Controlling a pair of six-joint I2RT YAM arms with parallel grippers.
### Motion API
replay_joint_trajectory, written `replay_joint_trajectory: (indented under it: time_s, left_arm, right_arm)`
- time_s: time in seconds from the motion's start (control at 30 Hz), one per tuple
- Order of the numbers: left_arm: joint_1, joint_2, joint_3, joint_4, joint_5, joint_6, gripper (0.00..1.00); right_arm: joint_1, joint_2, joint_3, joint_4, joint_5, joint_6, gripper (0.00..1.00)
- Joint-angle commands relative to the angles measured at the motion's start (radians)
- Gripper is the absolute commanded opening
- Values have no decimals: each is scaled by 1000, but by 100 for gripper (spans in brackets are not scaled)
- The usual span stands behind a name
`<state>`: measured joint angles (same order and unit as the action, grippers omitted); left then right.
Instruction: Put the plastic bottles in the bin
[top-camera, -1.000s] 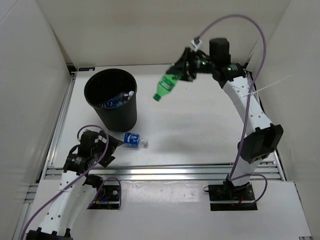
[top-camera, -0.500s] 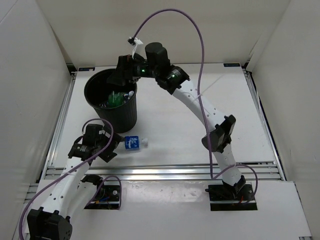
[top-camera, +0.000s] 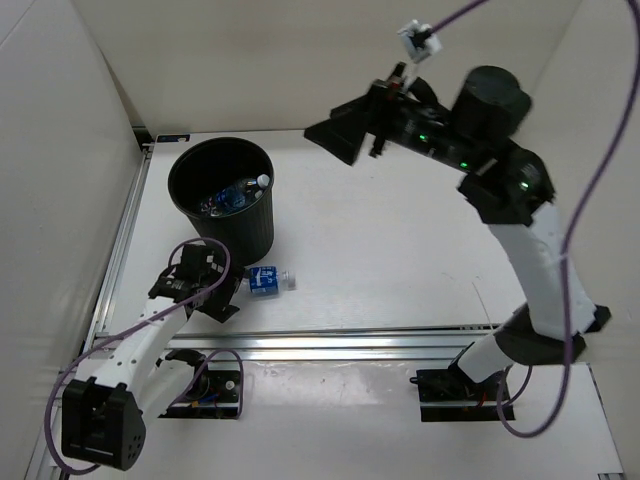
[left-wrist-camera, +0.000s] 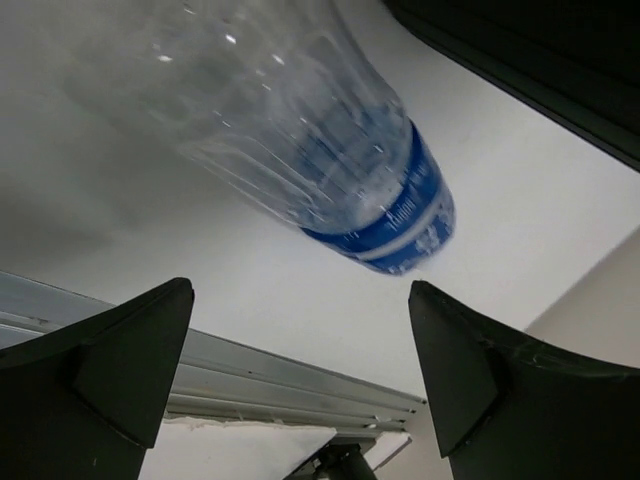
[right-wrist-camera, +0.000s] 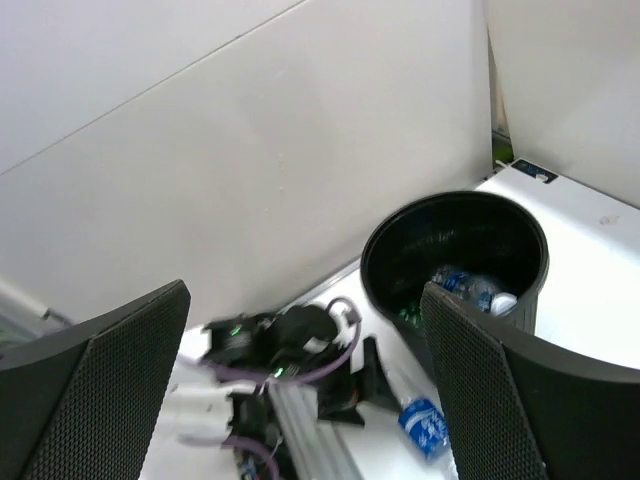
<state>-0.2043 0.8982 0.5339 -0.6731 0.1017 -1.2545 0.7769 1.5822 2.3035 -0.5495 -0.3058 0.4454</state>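
Observation:
A round black bin (top-camera: 180, 175) stands at the table's back left, holding bottles (top-camera: 238, 195), one with a blue label and a white cap. From the right wrist view the bin (right-wrist-camera: 392, 235) also shows something green (right-wrist-camera: 410, 316) low inside. One clear bottle with a blue label (top-camera: 266, 281) lies on the table just in front of the bin. My left gripper (top-camera: 230, 297) is open right beside that bottle's base; the bottle (left-wrist-camera: 330, 150) lies just ahead of the jaws. My right gripper (top-camera: 340, 135) hangs high, right of the bin, open and empty.
White walls enclose the table on three sides. An aluminium rail (top-camera: 350, 345) runs along the near edge, and another (top-camera: 125, 230) along the left side. A purple cable (top-camera: 600, 170) loops from the right arm.
My right arm carried the green bottle over the bin, opened, and has swung back up to the right without it. My left gripper crept closer to the bottle on the table.

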Motion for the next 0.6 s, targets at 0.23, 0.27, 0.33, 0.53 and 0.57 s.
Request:
replay_joint_trajectory:
  time_s: [0.23,0.27,0.33,0.53,0.57]
  left_arm:
    - [2,64,-27,96,-166,-218,100]
    - [-9,53,-50,112,-180,-244,100]
    - [-18,30,-75,133,-191,-319,100]
    - [-18,67,-159,151,-143,-384,100]
    - [-18,67,-170,152,-134,-384,100]
  right_arm:
    - [-16,-94,-138,-259,-65,-34,100]
    - [-16,-94,-138,-276,-78,-34,100]
    - [-16,-94,-138,-309,-87,-43,100]
    - [-57,-94,-138,-342,-131,-43,100]
    - [-57,-94,-128,-342,-141,-43,100]
